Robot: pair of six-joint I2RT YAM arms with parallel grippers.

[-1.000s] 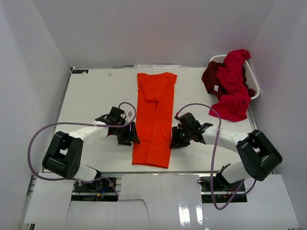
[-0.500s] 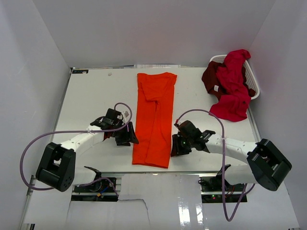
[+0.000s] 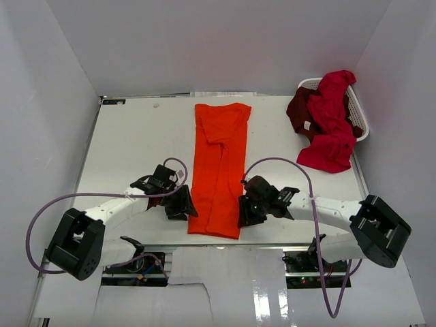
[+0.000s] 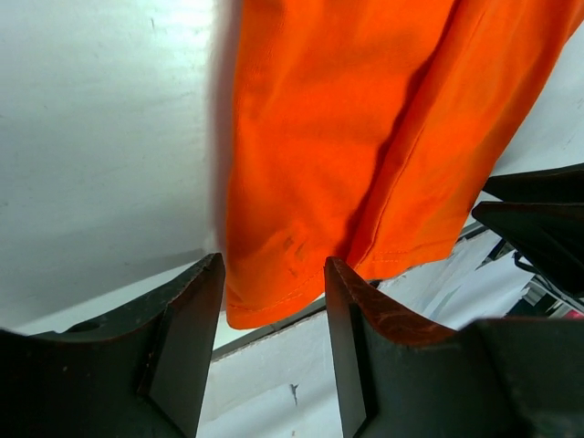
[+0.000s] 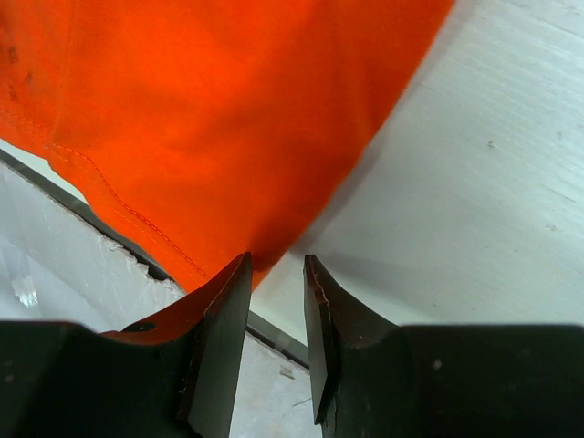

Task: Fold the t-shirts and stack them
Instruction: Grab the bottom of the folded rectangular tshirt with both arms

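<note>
The orange t-shirt [image 3: 219,163] lies as a long, narrow strip down the middle of the tabletop [image 3: 136,136], hem at the near edge. My left gripper [image 3: 182,204] sits at the hem's left corner, jaws well apart and empty. My right gripper [image 3: 246,212] is at the right corner, jaws narrowly apart and also empty. I judge this sets up pinching both corners to fold the hem toward the collar. The crimson t-shirt [image 3: 330,129] and maroon t-shirt [image 3: 298,110] drape over the laundry basket [image 3: 363,128].
</note>
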